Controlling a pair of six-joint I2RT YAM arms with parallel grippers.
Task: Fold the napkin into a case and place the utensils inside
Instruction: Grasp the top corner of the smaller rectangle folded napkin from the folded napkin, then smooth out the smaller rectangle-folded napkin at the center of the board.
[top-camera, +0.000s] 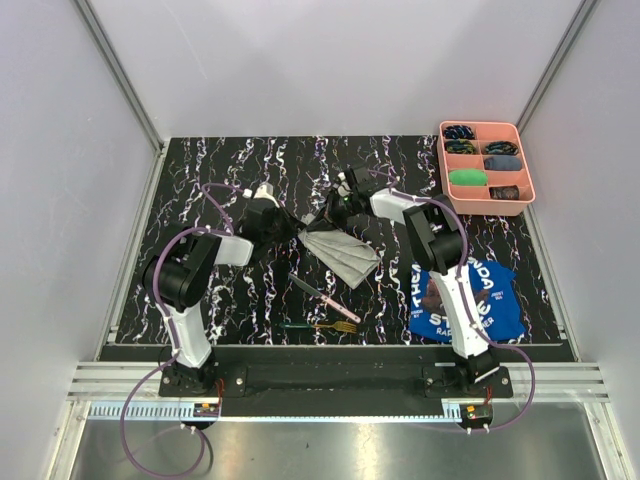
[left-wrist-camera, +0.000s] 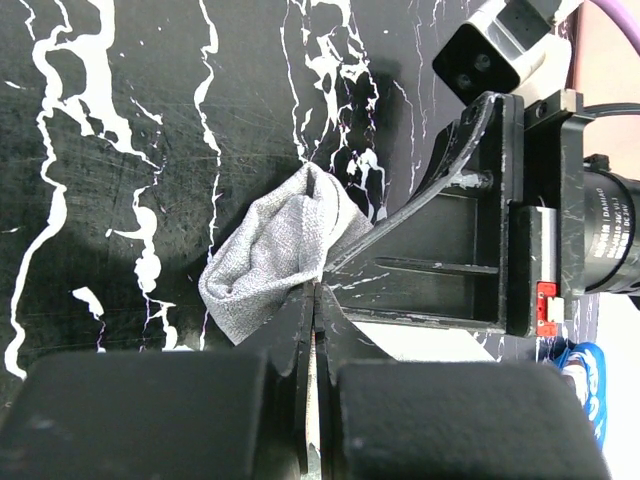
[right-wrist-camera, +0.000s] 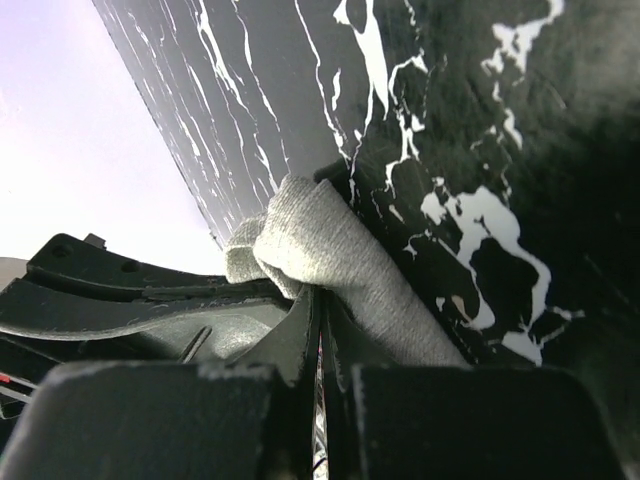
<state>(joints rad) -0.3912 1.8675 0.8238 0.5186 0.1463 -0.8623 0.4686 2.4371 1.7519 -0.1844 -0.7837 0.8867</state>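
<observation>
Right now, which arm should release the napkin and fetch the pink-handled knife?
Probably left: left gripper and right gripper both pinch the napkin, but the left sits nearer the pink-handled knife.

The napkin (left-wrist-camera: 265, 255) is matt, finely woven cloth; the table (top-camera: 200, 170) smooth, marble-patterned.

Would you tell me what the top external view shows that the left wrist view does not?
Only the top external view shows the knife, the fork and the whole pink tray. Only the left wrist view shows, close up, the left gripper shut on a bunched corner of the napkin. Both show the napkin and the right gripper gripping it.
</observation>
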